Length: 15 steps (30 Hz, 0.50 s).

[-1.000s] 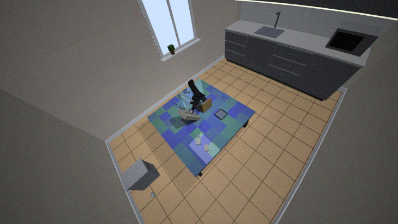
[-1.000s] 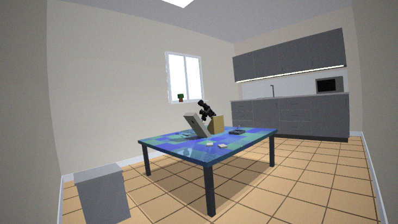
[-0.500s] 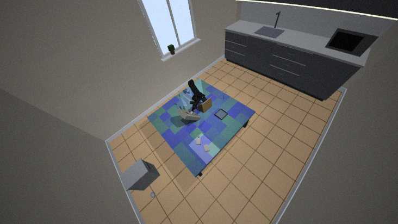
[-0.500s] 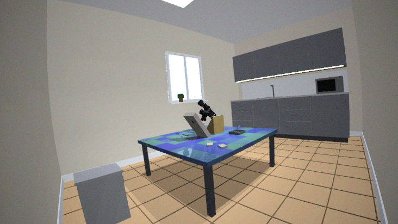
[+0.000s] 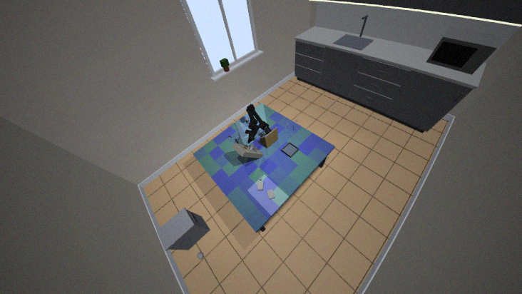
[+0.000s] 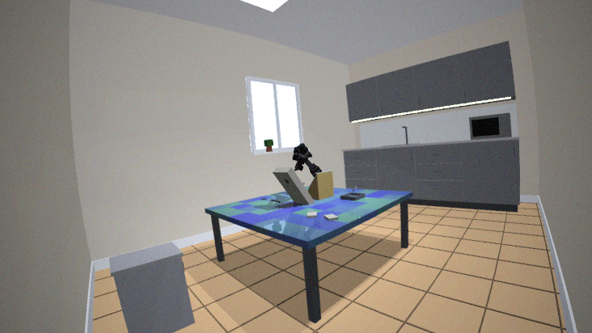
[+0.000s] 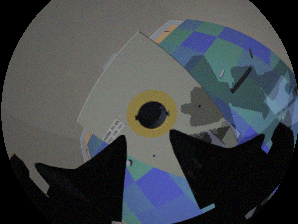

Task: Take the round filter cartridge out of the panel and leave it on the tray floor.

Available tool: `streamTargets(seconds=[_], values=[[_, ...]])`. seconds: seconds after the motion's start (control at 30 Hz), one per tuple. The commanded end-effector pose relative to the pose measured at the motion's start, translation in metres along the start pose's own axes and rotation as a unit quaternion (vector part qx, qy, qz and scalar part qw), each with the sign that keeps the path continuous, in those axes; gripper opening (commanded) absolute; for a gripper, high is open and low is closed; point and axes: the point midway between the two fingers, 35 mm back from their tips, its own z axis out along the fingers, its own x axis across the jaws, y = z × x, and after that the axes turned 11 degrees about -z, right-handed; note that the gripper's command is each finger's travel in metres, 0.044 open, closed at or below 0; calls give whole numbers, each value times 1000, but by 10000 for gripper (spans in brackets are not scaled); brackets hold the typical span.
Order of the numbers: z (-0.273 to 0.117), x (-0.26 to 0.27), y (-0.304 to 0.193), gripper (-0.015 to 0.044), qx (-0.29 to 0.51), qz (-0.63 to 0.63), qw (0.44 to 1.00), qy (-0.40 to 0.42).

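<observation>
The service panel [image 5: 252, 155] [image 6: 292, 183] [image 7: 115, 90] is a pale, tilted box. In the wrist view its yellow ring [image 7: 132, 114] surrounds a dark round opening [image 7: 151, 115] with two side notches. My gripper [image 5: 249, 141] [image 6: 297, 168] [image 7: 147, 137] is over the panel's face. Its black fingers stand apart below the ring, with nothing seen between them. I cannot make out the filter cartridge in any view. The tray [image 5: 286, 153] [image 6: 352, 198] is a shallow dark square on the table, to the right of the panel, and nothing shows in it from above.
A tan wedge-shaped block [image 5: 269, 138] [image 6: 325, 185] stands close beside the arm, between panel and tray. Two small pale blocks lie nearer the table's front corner, one [image 5: 260, 185] [image 6: 311, 214] beside the other [image 5: 270, 193] [image 6: 331, 217]. A dark stick [image 7: 241, 80] lies behind the panel.
</observation>
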Motion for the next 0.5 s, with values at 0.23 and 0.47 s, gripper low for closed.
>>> streamTargets(seconds=[0.23,0.47], values=[[-23,15,19,310,22,-69,997,-9],[4,-46,-65,305,199,-382,902,-47]])
